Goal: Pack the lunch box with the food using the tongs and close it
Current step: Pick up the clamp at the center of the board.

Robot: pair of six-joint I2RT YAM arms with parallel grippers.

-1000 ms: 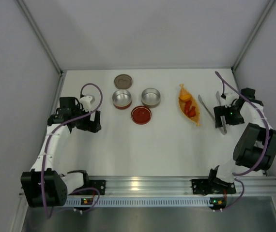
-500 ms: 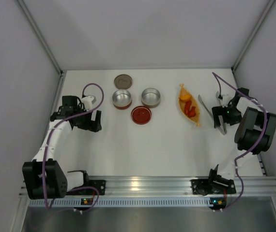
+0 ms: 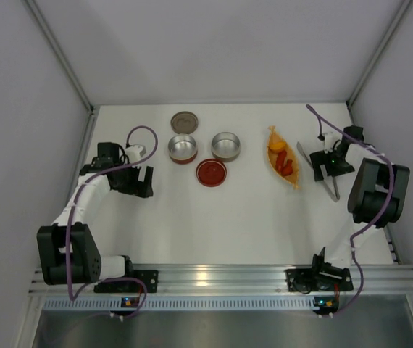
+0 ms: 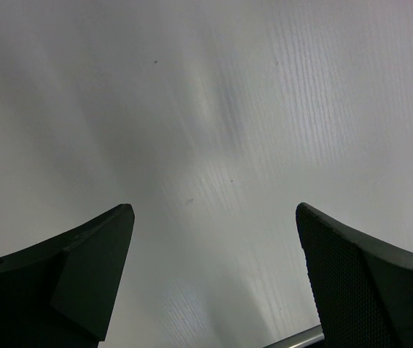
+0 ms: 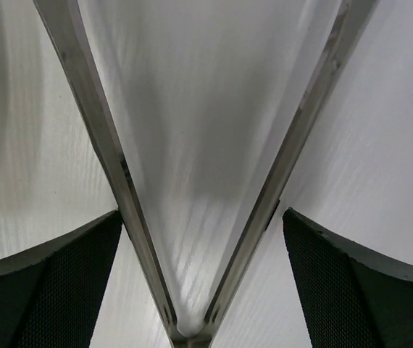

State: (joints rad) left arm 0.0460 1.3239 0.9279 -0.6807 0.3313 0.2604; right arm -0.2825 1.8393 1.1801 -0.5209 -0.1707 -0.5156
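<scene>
The right gripper [image 5: 203, 217] hangs with its jaws spread wide astride the tongs [image 5: 298, 127], one pad against the outside of each thin arm, near the right edge of the worktop [image 3: 250, 217]. Just to their left lies the orange dish [image 3: 294, 182] holding the food [image 3: 284, 164]. The left gripper [image 4: 214, 217] gapes over bare worktop near the left edge, grasping nothing.
</scene>
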